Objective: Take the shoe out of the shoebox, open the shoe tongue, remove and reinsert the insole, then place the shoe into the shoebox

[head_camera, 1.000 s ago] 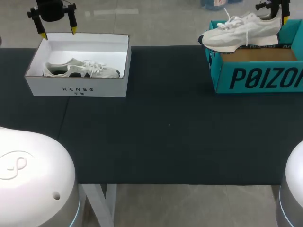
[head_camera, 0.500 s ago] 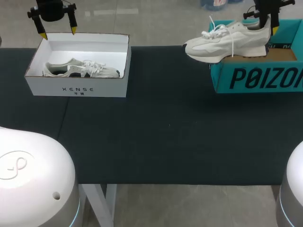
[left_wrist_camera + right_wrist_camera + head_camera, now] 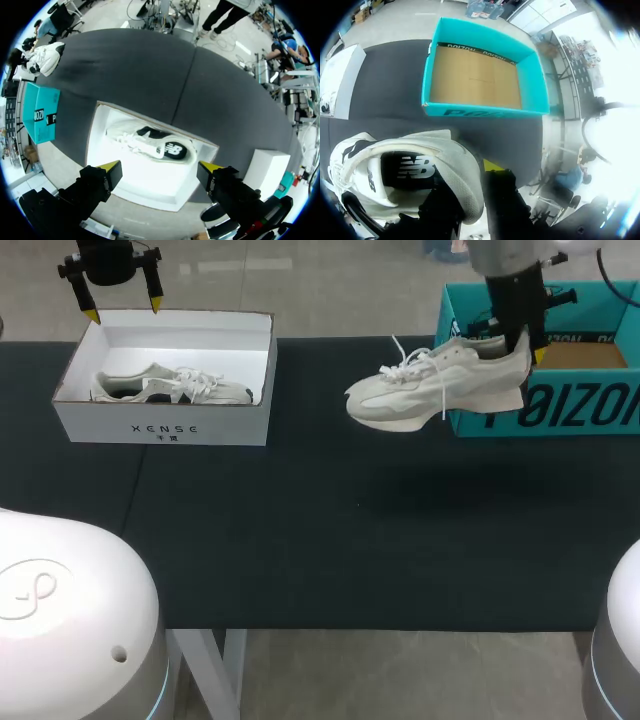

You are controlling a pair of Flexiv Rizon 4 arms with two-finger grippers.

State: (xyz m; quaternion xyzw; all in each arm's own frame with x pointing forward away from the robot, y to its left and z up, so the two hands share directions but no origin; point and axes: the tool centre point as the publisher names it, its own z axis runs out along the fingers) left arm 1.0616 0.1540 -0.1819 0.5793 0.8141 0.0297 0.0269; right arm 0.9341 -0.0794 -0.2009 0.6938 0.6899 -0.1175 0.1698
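My right gripper (image 3: 525, 345) is shut on the heel of a pale grey-white shoe (image 3: 435, 392), which hangs above the dark table just left of the open teal shoebox (image 3: 560, 410), toe pointing left. In the right wrist view the shoe's heel collar (image 3: 465, 185) sits between the fingers of the right gripper (image 3: 472, 175), and the teal shoebox (image 3: 432, 75) lies ahead, holding nothing. My left gripper (image 3: 120, 300) hovers open above the back edge of a white shoebox (image 3: 165, 425). It shows as the left gripper (image 3: 160, 169) over the white shoebox (image 3: 100, 150).
The white shoebox holds a second white shoe with dark accents (image 3: 170, 387), also visible as the second shoe (image 3: 150, 144). A small white block (image 3: 267, 167) rests near the table edge. Dark mat (image 3: 350, 530) covers the table between the two boxes.
My right arm has carried the shoe out of the teal shoebox, leftward and lower, over the table. The left arm has stayed still.
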